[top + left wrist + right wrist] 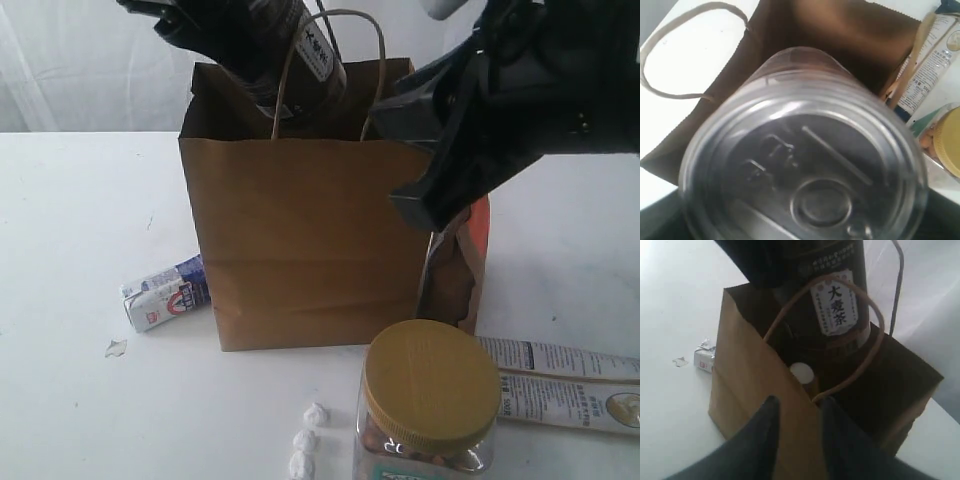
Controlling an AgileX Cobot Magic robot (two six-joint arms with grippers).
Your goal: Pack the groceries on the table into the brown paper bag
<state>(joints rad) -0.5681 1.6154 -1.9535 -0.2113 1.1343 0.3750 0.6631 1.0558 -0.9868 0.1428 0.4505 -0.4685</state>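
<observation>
- The left end effector hangs over the mouth of the brown paper bag. Its jaws are spread wide and clamped on the dark silver-lidded can.
- The can tilts, with its lower end dipped below the bag's rim, behind the near handle loop.
- The right end effector sits at the bag's upper right edge in the exterior view. Its jaws are partly apart and the rim's brown paper shows in the gap. Whether the fingers touch the paper cannot be told.
- Inside the bag, below the can, stands the yellow-grain bottle with white cap. Only the cap and a little of the neck show.
- The can has a dark body and a pale label with dark characters. In the left wrist view its lid and pull tab fill most of the picture, blurred.
- The bag stands upright on the white desk, open at the top.
- The small white-blue carton lies on its side just beside the bag's lower left corner.
- The brown-orange pouch stands against the bag's right side, its top hidden by the right arm.
- The gold-lidded clear jar stands in front of the bag to the right, cut off by the bottom edge of the picture.
- The long white-blue packet lies flat just beside the jar, cut off by the right edge.
- Small white crumpled bits lie left of the jar, and a thin scrap lies near the carton.
</observation>
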